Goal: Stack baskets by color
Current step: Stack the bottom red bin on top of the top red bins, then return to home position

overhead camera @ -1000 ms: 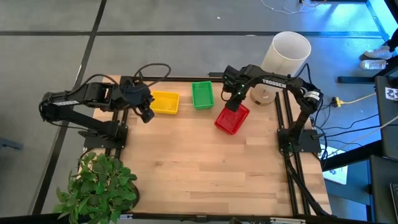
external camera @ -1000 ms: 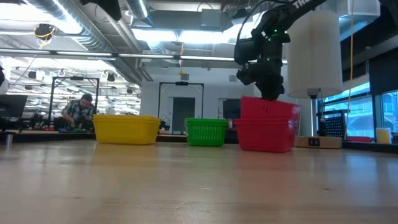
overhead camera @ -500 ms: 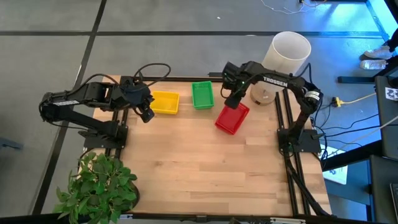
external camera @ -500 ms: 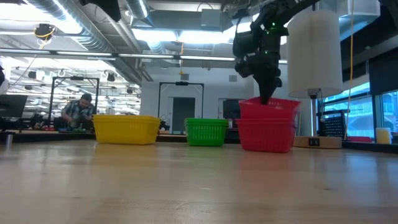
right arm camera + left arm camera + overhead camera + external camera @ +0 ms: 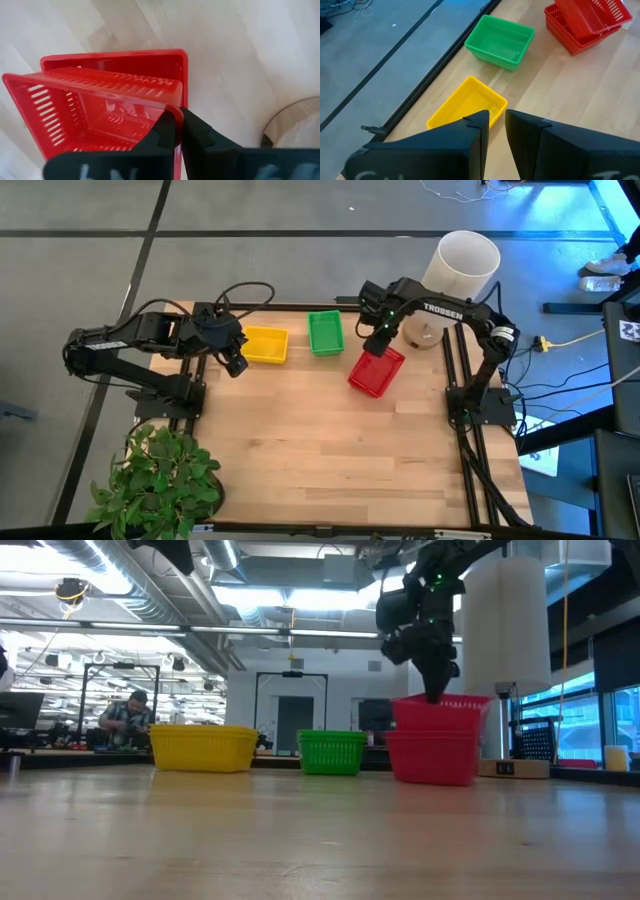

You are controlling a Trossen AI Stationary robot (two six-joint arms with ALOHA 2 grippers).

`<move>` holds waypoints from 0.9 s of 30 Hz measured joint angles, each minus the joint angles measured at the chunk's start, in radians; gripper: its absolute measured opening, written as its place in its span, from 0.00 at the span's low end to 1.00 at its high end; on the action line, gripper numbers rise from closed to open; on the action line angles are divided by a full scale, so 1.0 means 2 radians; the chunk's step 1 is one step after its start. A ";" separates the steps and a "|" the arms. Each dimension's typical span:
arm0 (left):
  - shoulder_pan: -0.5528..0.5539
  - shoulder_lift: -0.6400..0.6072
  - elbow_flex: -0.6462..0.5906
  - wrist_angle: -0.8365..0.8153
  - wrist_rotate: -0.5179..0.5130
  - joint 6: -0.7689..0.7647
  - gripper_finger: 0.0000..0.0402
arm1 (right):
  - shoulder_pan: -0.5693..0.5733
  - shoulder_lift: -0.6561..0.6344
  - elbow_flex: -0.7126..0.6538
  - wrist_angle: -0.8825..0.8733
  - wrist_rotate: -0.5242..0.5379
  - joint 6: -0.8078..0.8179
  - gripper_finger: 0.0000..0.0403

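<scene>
Two red baskets sit at the table's far right. The upper red basket lies askew in the lower red basket, and my right gripper is shut on the upper one from above. A green basket and a yellow basket rest on their bases along the far edge. My left gripper waits above the table beside the yellow basket. Its fingers are nearly together with nothing between them. My right gripper holds the upper red basket by its rim, near a corner. One finger is inside the wall and one outside. The fingers point down from above. The basket is tilted and turned a little, with its bottom still inside the lower red basket.
A tall white lampshade stands beyond the far right corner, with the lamp's round wooden base beside the red baskets. A potted plant fills the near left corner. Bare wood covers the middle and near side. A person is far behind the table.
My right gripper has stayed over the red baskets. The upper red basket was tilted with one side low. Its rim now lies nearly level in the low view, and it still sits in the lower basket.
</scene>
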 joint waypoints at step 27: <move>0.000 -0.002 0.000 -0.015 -0.001 0.014 0.14 | 0.012 -0.003 0.061 -0.069 -0.026 0.055 0.09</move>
